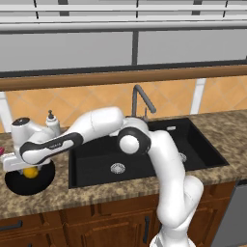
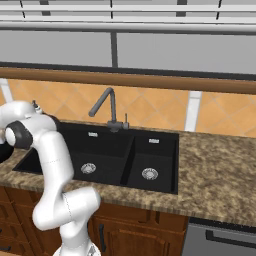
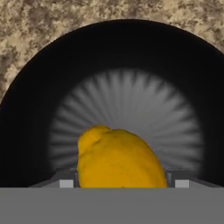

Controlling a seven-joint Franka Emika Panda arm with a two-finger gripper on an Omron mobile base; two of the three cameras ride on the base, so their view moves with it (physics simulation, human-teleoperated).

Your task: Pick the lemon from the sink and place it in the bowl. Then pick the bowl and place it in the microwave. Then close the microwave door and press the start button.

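Observation:
The yellow-orange lemon (image 3: 120, 159) sits between my gripper's (image 3: 122, 181) two fingertips (image 3: 66, 183), which press against its sides. It hangs just over the middle of the glossy black bowl (image 3: 127, 57). In the left base view the bowl (image 1: 42, 182) stands on the counter left of the black sink (image 1: 96, 159). There the gripper (image 1: 30, 170) points down into it with the lemon (image 1: 31, 172) below the hand. The sink (image 2: 115, 150) basins hold nothing but their drains. The microwave and its door are out of view.
A grey arched faucet (image 1: 142, 99) rises behind the sink, and a soap dispenser (image 1: 51, 123) stands behind my forearm. Speckled counter (image 2: 220, 170) runs to the right of the sink. Wooden cabinet doors (image 1: 111, 226) lie below.

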